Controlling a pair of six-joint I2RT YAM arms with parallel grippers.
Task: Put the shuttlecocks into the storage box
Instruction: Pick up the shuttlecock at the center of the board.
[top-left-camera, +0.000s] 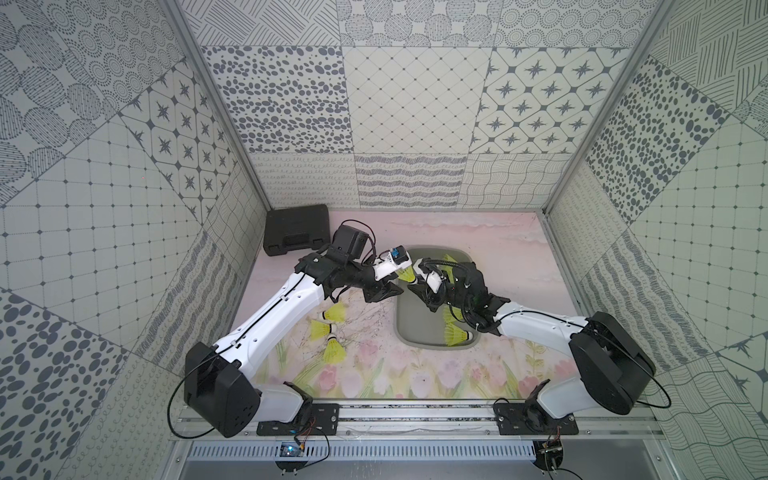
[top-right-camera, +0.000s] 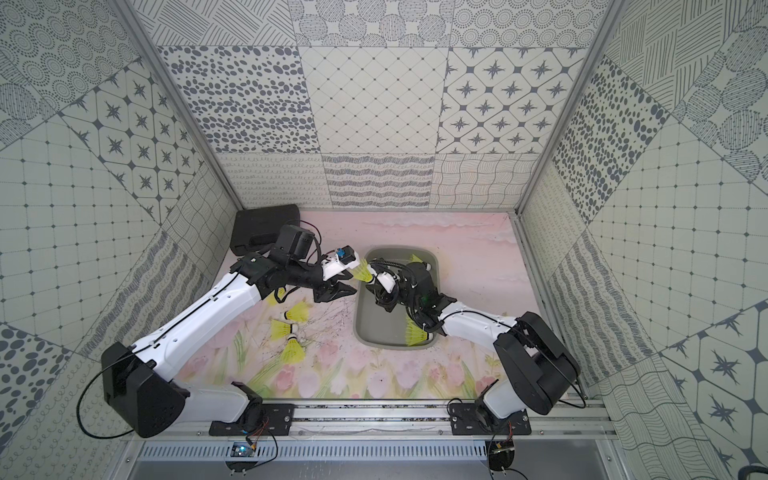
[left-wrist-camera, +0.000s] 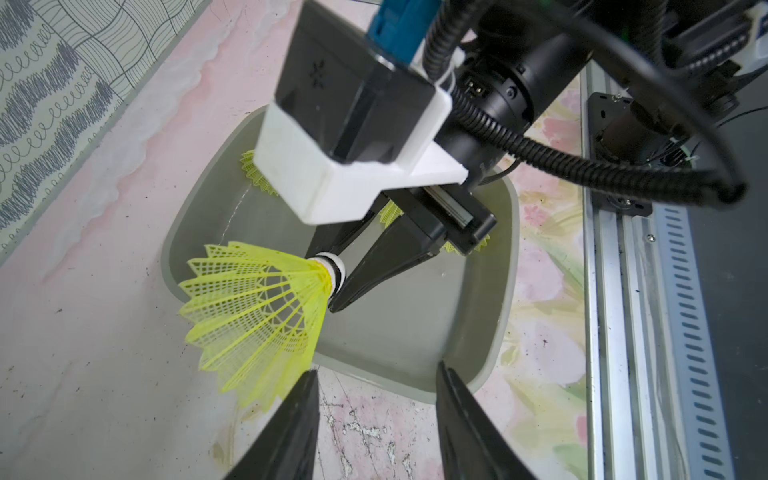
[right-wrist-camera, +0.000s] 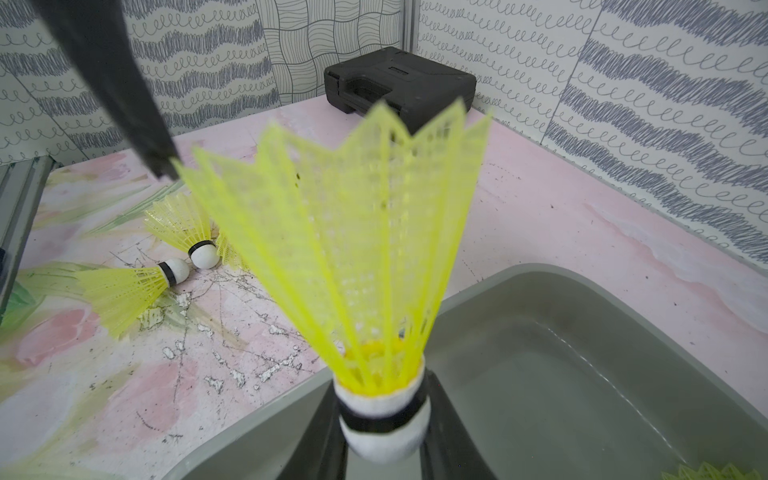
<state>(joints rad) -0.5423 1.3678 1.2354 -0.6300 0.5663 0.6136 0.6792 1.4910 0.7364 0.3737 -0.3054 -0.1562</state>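
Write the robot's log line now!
right tool: shut on shuttlecock | left tool: open | shuttlecock: over storage box rim | loose shuttlecocks: several on table

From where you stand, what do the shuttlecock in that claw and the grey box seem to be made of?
The held shuttlecock: its skirt looks like moulded neon-yellow plastic, a see-through lattice; the tip is matte white, perhaps foam or cork, with a black band. The storage box: probably smooth grey plastic, one piece with rounded corners and a faint sheen.

Black hard case (top-left-camera: 296, 230) is just sitting flat in the far corner of the pink floral tabletop (top-left-camera: 498, 245), hugging the patterned walls (top-left-camera: 407, 124).
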